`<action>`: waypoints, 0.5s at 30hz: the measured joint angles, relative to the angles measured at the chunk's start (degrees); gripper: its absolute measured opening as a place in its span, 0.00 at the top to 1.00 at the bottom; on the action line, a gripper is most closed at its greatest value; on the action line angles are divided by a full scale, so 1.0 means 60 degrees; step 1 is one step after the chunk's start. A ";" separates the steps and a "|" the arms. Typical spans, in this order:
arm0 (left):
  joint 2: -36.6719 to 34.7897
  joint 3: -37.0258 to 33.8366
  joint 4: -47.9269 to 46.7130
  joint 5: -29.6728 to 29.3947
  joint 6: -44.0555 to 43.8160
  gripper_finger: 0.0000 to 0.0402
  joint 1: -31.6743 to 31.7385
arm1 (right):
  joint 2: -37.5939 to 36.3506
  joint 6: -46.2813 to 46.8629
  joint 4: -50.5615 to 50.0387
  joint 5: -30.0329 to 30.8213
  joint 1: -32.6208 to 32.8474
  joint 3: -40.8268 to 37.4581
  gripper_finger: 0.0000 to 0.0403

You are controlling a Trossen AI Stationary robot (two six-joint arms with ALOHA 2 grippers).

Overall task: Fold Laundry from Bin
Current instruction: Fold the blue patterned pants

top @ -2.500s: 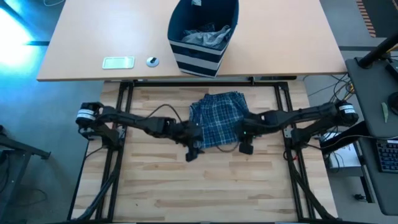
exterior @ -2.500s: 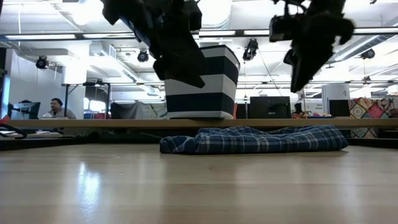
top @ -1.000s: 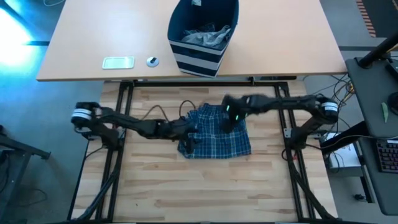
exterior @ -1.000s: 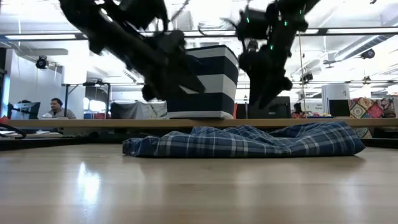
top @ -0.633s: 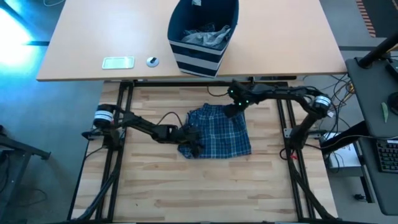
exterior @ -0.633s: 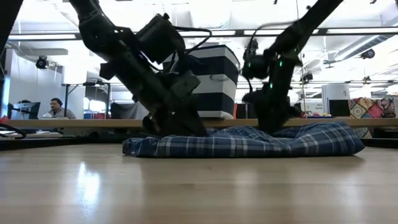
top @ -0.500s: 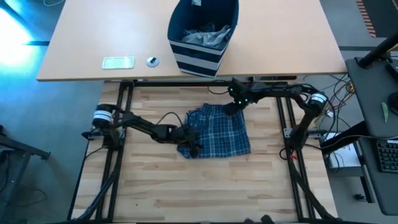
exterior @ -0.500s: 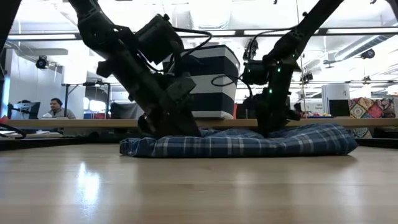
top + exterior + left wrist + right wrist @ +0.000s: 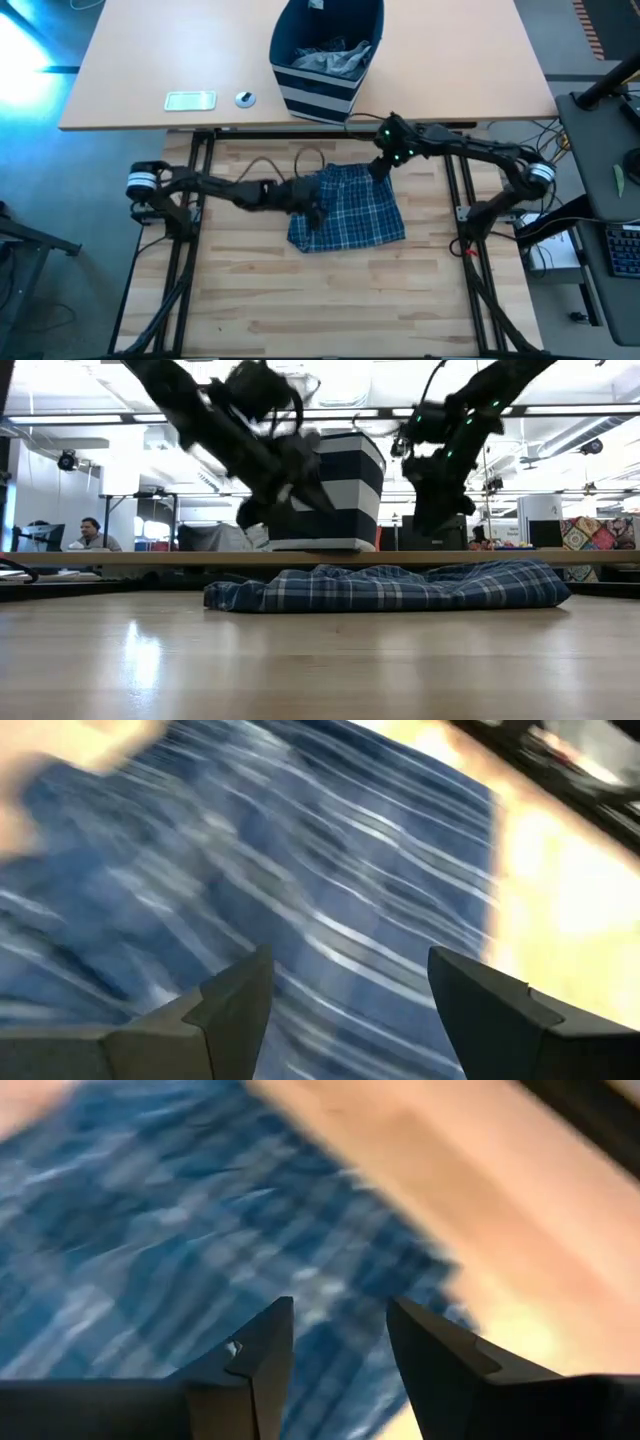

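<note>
Blue-and-white plaid laundry (image 9: pixel 350 205) lies folded and flat on the wooden table (image 9: pixel 250 290); in the low view it is a low mound (image 9: pixel 390 587). My left gripper (image 9: pixel 350 1010) hovers open over its left edge (image 9: pixel 318 212), with nothing between the fingers. My right gripper (image 9: pixel 340 1360) hovers open over its far right corner (image 9: pixel 380 168), also holding nothing. In the low view both grippers hang clear above the cloth. The navy striped bin (image 9: pixel 318 95) stands on the far desk with grey laundry (image 9: pixel 335 58) inside.
A pale flat device (image 9: pixel 190 100) and a small round object (image 9: pixel 245 98) lie on the far desk, left of the bin. Bare wood stretches in front of the cloth toward the near edge. A person (image 9: pixel 92 532) sits far off in the room.
Both grippers dipped down to the plaid cloth and have risen clear of it again. My right gripper has gone toward the cloth's far right corner, and my left has drawn back a little toward the far side. The cloth stays flat on the table.
</note>
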 joint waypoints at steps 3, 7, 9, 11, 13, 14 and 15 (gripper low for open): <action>0.0583 0.0113 0.0468 -0.0037 0.0334 0.38 0.0867 | -0.0343 0.0250 0.0798 -0.0306 0.0356 -0.0799 0.66; 0.1409 0.0136 0.1154 -0.0117 0.0305 0.38 0.1469 | 0.0137 0.0626 0.2423 -0.0233 0.0296 -0.1685 0.79; 0.1780 0.0133 0.1151 -0.0416 0.0116 0.38 0.1626 | 0.0541 0.0634 0.2868 -0.0186 0.0154 -0.1841 0.87; 0.2019 0.0117 0.0965 -0.0848 -0.0009 0.38 0.1730 | 0.1035 0.0572 0.2997 0.0094 0.0048 -0.1869 0.94; 0.2046 0.0117 0.0764 -0.1048 -0.0252 0.38 0.1836 | 0.1414 0.0378 0.3057 0.0627 -0.0104 -0.1869 0.96; 0.1996 0.0117 0.0694 -0.1057 -0.0316 0.38 0.1882 | 0.1564 0.0190 0.3089 0.0828 -0.0192 -0.1829 0.96; 0.1899 0.0117 0.0593 -0.1075 -0.0323 0.38 0.1908 | 0.1679 0.0058 0.3227 0.0946 -0.0314 -0.1771 0.97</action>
